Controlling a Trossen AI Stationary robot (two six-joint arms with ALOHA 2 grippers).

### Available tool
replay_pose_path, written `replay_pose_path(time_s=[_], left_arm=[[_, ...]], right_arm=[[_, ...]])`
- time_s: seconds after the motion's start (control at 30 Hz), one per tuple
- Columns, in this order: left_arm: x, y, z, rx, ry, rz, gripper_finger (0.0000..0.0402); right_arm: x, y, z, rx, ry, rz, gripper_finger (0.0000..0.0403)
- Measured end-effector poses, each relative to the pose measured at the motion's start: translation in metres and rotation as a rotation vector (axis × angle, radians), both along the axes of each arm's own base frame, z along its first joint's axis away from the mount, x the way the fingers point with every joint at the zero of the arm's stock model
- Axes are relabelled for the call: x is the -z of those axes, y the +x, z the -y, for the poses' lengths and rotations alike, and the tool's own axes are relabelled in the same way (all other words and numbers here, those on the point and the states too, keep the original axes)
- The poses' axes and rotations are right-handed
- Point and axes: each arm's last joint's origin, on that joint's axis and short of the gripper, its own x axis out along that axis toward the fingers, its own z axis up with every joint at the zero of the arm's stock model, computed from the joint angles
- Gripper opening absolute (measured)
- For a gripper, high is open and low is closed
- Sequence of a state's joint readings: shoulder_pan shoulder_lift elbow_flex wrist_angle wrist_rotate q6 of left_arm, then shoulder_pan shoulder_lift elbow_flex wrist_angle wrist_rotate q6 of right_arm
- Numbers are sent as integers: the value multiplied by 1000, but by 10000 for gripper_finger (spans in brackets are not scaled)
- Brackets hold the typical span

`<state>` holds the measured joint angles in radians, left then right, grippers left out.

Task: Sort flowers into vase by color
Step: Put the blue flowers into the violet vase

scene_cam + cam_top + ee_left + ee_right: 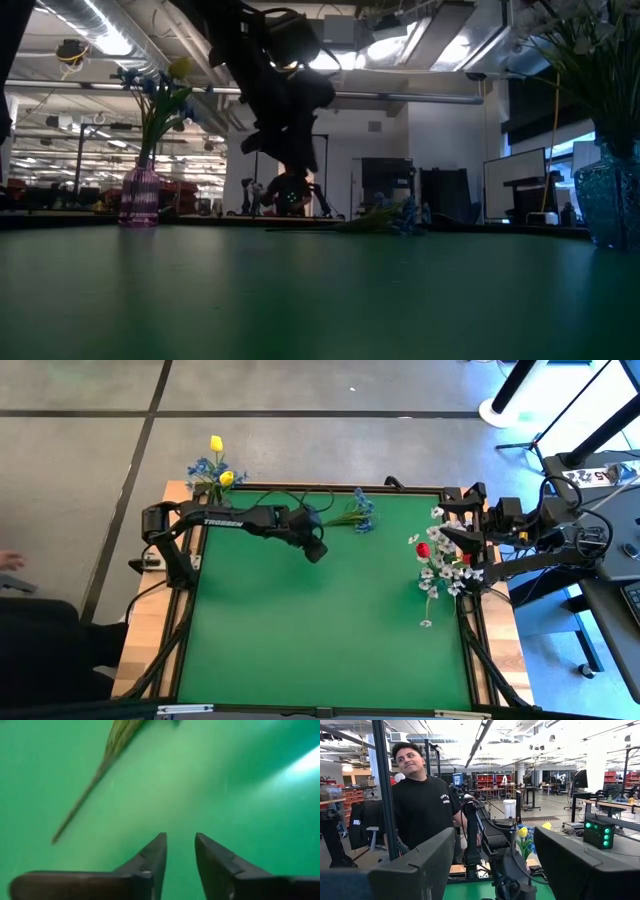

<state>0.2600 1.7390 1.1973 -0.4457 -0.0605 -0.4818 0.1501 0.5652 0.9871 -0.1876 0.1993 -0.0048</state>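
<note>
A bunch of small blue flowers (358,515) lies flat on the green table (320,640) near its far edge, its thin stem (85,800) pointing toward my left gripper. My left gripper (318,552) hovers above the table just near of that stem; its fingers (155,852) stand a little apart with nothing between them. A pink vase (140,195) at the far left corner holds yellow tulips (216,444) and blue blossoms. A glass vase (610,200) at the right edge holds red tulips (423,549) and white sprays. My right gripper (495,845) waits raised by that vase, open.
A person (422,805) stands beyond the table's left side, behind the left arm's base. Most of the green table's middle and near half lies bare. Cables and equipment (590,540) crowd the right side behind the right arm.
</note>
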Motion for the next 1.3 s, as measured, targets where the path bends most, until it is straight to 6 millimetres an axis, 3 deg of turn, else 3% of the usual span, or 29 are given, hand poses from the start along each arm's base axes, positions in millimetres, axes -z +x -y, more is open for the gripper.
replay_pose_path(time_s=[0.2, 0.37, 0.57, 0.7, 0.9, 1.03, 1.1, 1.2, 1.3], left_arm=[[5, 16, -8, 61, 90, 100, 154], [22, 39, -21, 61, 259, 207, 170], [71, 45, -49, -133, 235, 165, 160], [87, 44, -58, -167, 255, 138, 148], [98, 44, -51, -145, 131, 118, 106], [96, 42, -43, -184, 77, 84, 26], [89, 38, -33, -170, 39, 47, 9], [65, 29, -15, -126, 3, 1, 8], [29, 11, -4, -94, 8, -44, 2]], right_arm=[[0, 0, 0, 0, 0, 3, 273], [0, 0, 0, -1, 0, 2, 273], [0, 0, 0, -1, 0, 0, 273], [0, 0, 0, -2, 0, -2, 273], [0, 0, 0, -5, -2, -2, 273], [0, 0, 0, -4, -1, -2, 273], [0, 0, 0, -4, -1, -3, 273], [0, 0, 0, -4, -1, -3, 273], [0, 0, 0, -3, -1, -4, 273]])
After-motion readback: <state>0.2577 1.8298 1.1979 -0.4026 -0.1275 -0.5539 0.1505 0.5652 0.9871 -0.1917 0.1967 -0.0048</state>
